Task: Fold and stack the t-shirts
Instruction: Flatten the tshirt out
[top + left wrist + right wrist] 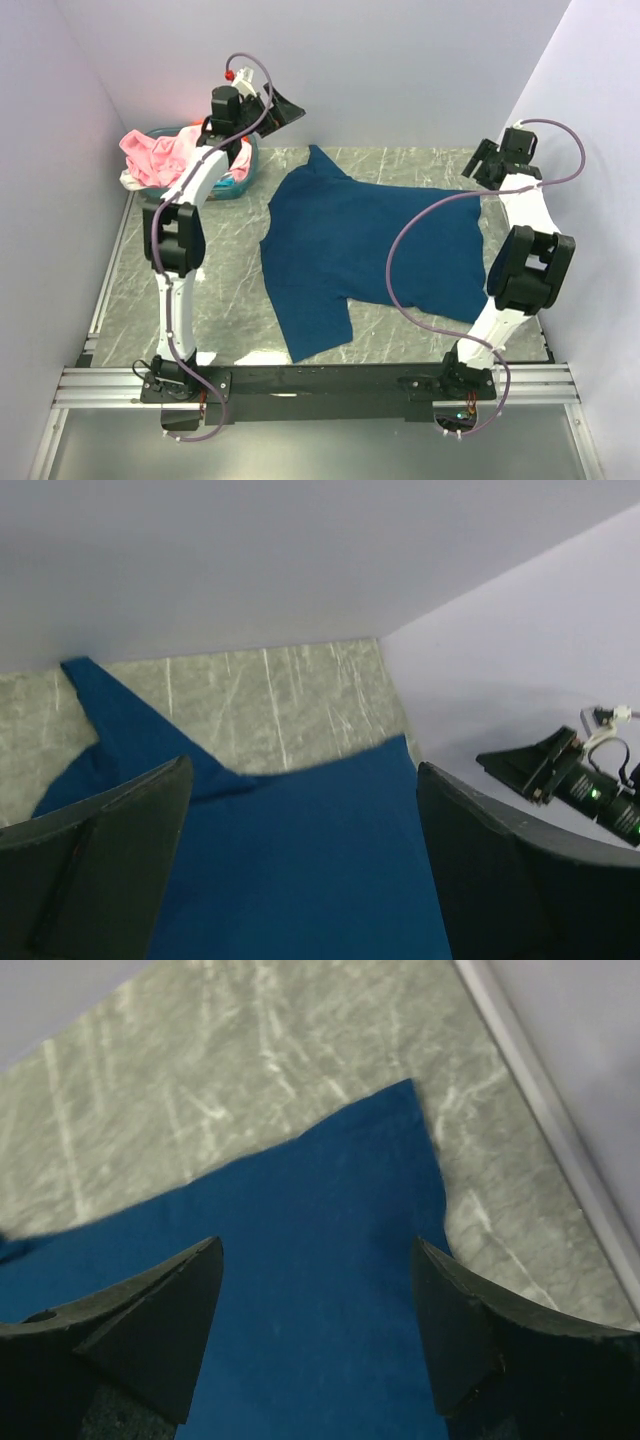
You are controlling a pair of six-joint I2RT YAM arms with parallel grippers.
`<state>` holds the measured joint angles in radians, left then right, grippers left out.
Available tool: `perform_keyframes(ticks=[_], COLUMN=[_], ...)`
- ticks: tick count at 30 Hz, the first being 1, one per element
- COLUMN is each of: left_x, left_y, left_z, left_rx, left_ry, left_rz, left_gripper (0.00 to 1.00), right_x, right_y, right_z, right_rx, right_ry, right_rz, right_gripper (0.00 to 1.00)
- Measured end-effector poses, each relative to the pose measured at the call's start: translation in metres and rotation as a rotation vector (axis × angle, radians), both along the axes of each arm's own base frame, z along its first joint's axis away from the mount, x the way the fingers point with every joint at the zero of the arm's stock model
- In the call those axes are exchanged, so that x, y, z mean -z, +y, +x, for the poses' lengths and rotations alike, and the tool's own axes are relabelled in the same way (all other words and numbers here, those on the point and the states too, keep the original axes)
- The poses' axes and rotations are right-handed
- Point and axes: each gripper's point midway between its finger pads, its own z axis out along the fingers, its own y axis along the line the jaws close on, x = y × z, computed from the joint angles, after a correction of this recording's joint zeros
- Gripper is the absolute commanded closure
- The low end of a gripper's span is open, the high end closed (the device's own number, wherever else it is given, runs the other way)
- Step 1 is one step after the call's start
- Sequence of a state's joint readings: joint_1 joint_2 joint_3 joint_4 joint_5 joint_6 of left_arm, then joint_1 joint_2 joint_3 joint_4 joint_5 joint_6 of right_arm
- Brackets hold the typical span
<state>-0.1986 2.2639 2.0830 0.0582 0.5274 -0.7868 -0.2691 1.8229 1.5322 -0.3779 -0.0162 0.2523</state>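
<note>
Navy t-shirt [370,250] is lying spread flat; fold prob. just starting. R gripper [318,1250], jaws apart, is hovering right over its hem corner; L gripper [305,768], also apart, is hanging well above it. Next: 2 corner pinches.

No text, label, brand, number or sign can be read in any view. The shirt [330,240] shows only plain blue cloth.
</note>
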Motion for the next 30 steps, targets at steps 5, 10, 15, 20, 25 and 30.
perform_keyframes(ticks=[5, 10, 15, 20, 25, 30], left_x=[-0.022, 0.000, 0.081, 0.143, 0.168, 0.187], left_y=[-0.003, -0.012, -0.019, -0.019, -0.016, -0.016], left_z=[-0.045, -0.095, -0.129, -0.156, -0.164, -0.163], left_rx=[0.036, 0.089, 0.126, 0.156, 0.162, 0.151], left_ry=[0.011, 0.117, 0.334, 0.514, 0.582, 0.639], left_rz=[0.087, 0.166, 0.273, 0.342, 0.358, 0.353], left_gripper=[0.01, 0.01, 0.01, 0.00, 0.00, 0.01], right_x=[-0.013, 0.010, 0.061, 0.093, 0.107, 0.110], right_y=[0.015, 0.041, 0.069, 0.086, 0.097, 0.098], right_z=[-0.010, -0.040, -0.082, -0.116, -0.135, -0.140], right_rx=[-0.042, -0.072, -0.092, -0.088, -0.096, -0.095], right_ry=[-0.028, 0.032, 0.165, 0.267, 0.327, 0.350], right_rz=[0.031, 0.088, 0.190, 0.271, 0.324, 0.332], right_gripper=[0.20, 0.21, 0.21, 0.22, 0.22, 0.23])
